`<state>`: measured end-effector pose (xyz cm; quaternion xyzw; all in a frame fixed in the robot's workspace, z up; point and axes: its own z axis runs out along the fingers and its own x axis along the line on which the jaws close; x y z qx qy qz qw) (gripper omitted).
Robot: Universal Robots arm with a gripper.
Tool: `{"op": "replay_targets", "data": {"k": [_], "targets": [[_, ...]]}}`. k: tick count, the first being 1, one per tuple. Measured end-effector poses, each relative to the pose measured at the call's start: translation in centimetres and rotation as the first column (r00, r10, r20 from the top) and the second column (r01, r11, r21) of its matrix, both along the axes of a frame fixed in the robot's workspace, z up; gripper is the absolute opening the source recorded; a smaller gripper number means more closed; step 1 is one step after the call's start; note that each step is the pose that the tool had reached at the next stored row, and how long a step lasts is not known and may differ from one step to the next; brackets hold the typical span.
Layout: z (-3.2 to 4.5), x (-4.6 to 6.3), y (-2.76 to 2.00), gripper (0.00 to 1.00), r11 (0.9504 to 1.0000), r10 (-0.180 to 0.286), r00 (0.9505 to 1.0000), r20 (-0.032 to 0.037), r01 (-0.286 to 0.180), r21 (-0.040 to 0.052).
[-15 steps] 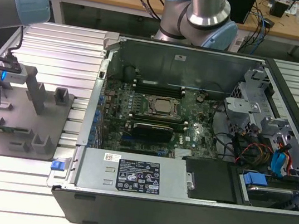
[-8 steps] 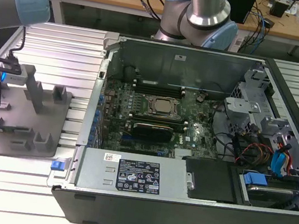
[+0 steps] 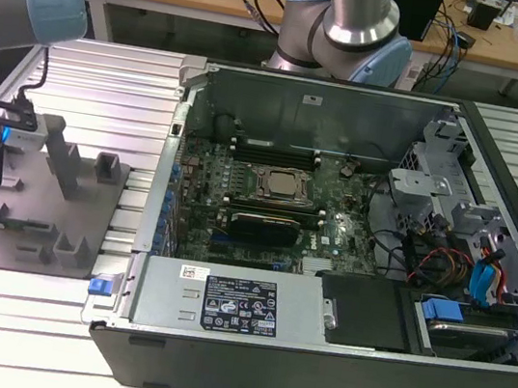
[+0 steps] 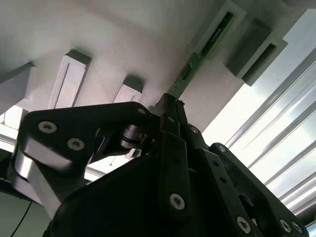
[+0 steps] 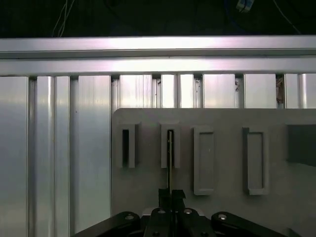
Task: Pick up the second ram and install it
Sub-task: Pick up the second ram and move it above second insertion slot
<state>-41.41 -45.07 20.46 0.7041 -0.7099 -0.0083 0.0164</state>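
Evidently the gripper point(image 4: 169, 107) has its fingers pinched together on the near edge of the second ram point(image 4: 196, 61). The stick stands edge-on in a slot of the grey fixture plate point(image 5: 222, 118), at nine o'clock of the open computer case point(image 3: 310, 377) in the exterior view. Pulling straight along the slot, with the board square to its walls, should avoid binding.
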Motion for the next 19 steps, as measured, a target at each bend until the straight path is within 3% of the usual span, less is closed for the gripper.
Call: {"op": "replay_targets", "data": {"k": [6,7,10,15,16,19], "targets": [[2.86,0.0,-0.01,0.09,1.0,0.001,1.0,-0.0006,-0.001,-0.0003],[3.9,0.0,0.0,0.09,1.0,0.001,1.0,-0.0006,-0.001,-0.0004],[5.47,0.0,-0.01,0.09,1.0,0.001,1.0,-0.0007,-0.001,-0.0008],[9.81,0.0,-0.01,0.09,1.0,0.001,1.0,-0.0006,-0.001,-0.0017],[10.08,0.0,-0.01,0.09,1.0,0.001,1.0,-0.0006,-0.001,-0.0018],[12.39,0.0,-0.01,0.09,1.0,0.001,1.0,-0.0006,-0.001,-0.0022]]}}
